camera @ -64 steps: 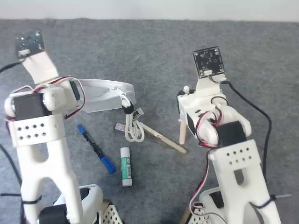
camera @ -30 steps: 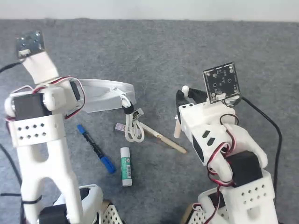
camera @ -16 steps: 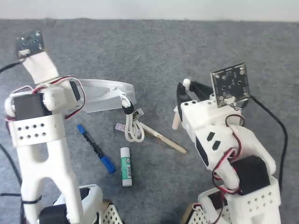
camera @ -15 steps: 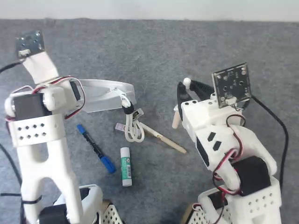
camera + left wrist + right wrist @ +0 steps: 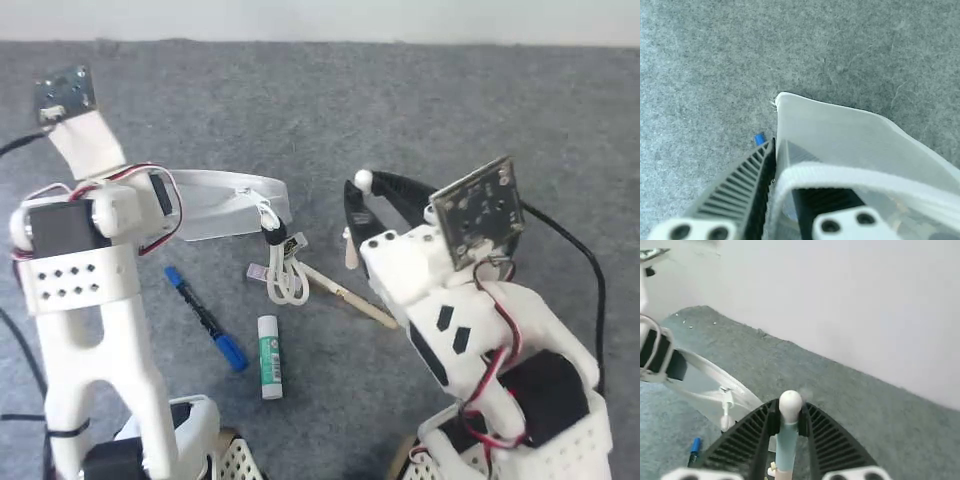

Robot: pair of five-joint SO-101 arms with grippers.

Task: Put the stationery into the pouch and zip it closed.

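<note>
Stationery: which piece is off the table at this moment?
The white-tipped pen, gripped in the right claw; the blue pen, glue stick and wooden stick lie on the grey surface.

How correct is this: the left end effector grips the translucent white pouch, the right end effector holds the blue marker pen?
Partly wrong. The right wrist view shows the right end effector holding a pale stick with a round white tip; the blue marker pen lies on the grey carpet.

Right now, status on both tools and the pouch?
Left tool shut on pouch rim. Right tool shut on pen, held high. Marker, glue stick, wooden stick loose on mat.
</note>
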